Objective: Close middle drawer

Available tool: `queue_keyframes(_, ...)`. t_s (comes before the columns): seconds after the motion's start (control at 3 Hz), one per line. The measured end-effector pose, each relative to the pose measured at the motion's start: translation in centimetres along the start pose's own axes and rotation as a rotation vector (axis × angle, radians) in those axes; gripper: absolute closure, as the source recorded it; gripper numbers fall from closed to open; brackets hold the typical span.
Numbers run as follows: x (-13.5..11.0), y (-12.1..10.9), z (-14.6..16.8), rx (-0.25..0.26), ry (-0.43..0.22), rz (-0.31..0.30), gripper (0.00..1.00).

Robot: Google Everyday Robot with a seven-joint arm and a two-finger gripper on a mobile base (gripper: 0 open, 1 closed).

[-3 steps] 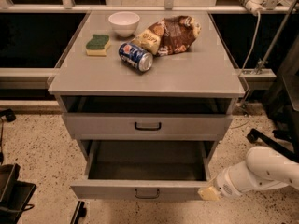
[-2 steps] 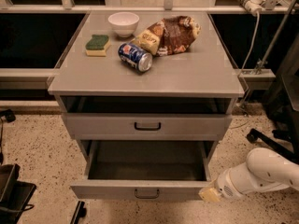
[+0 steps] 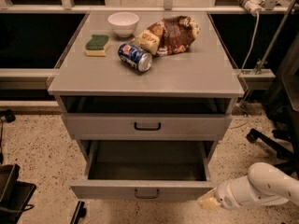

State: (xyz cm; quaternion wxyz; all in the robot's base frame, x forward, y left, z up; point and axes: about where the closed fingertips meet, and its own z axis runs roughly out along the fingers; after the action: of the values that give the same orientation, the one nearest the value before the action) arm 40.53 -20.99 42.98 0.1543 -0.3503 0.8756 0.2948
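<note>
camera view: grey middle drawer (image 3: pixel 145 171) open, end effector (image 3: pixel 207 202) beside it, state unclear.

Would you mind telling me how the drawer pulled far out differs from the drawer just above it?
The lower drawer is pulled far out, its grey tray in full view; the upper drawer sits much farther in, with only a dark gap above its front. The gripper is beside the lower drawer's front right corner, well away from the upper drawer. Both have grey fronts with a small dark loop handle at the centre.
</note>
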Motion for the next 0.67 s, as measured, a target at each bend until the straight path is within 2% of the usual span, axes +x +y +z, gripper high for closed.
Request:
queue_keyframes(0.33,1.4,-1.3,2.7,-0.03,-0.054,-0.022,1.0)
queue_keyframes(0.67,0.1,-3.2,4.0,-0.001,-0.086,-0.078,1.0)
